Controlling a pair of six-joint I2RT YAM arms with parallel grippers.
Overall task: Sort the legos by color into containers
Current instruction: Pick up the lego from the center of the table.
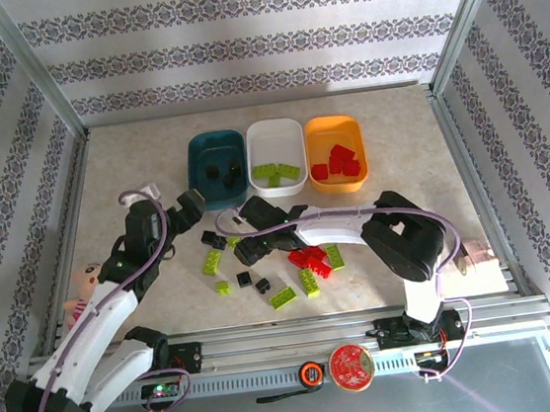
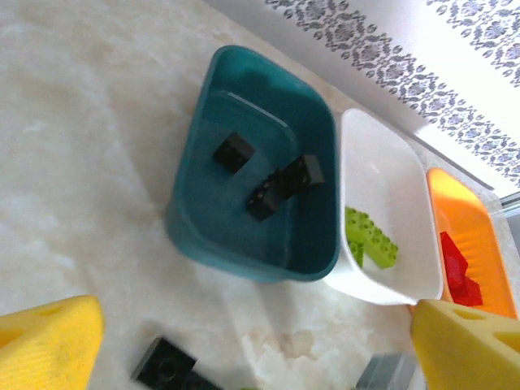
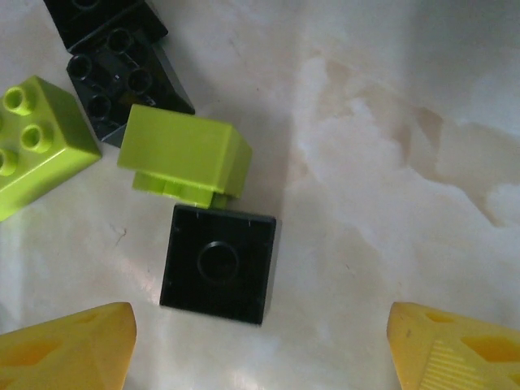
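Teal tray [image 1: 195,160] holds black legos [image 1: 229,174], white tray [image 1: 274,127] lime, orange tray [image 1: 333,120] red; left fingers [image 2: 49,341], right fingers [image 3: 65,345] spread empty above bench [image 1: 130,153].

Background stuff here: the tabletop [image 1: 407,141] is a beige marbled slab, kinda glossy. A little doll [image 1: 85,284] with a pale head and pink body lies at the left edge, toward the near corner, partly hidden. Along the near edge runs a silver metal rail [image 1: 271,341], and just in front of it, right of the middle, sits a round red disc [image 1: 352,365] with a gold rim, a small black-and-orange ring [image 1: 311,372] just beside it. By the right edge there's a pale flat bit [image 1: 479,254], can't tell what. Walls [image 1: 257,49] are white with grey ornate stripes, held by metal posts [image 1: 36,69].
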